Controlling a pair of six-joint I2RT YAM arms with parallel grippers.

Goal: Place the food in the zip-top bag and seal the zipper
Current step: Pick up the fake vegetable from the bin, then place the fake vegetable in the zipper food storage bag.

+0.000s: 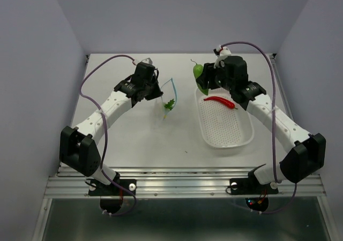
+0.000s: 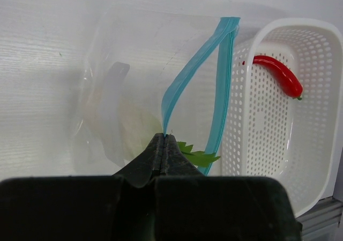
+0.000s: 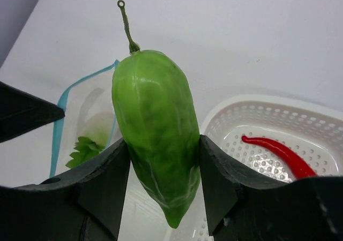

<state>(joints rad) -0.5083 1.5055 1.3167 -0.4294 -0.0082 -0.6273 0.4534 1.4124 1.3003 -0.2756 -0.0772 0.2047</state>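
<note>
My left claw (image 2: 163, 139) is pressing its fingers together on the rim of the zip-top bag (image 2: 134, 64), right at the light blue zipper (image 2: 193, 69), and the mouth is gaping open. The radish (image 2: 198, 156) is lying inside the bag, leaves toward the opening. My right claw (image 3: 163, 166) is clamping the green pepper (image 3: 153, 118) stem-up near the far end of the white basket (image 2: 321, 144), which is sitting on the bench (image 1: 134, 139) with the red chili (image 2: 278, 75) resting inside.

Glossy chili (image 2: 278, 74); bag (image 2: 134, 64) apparently clear plastic.
</note>
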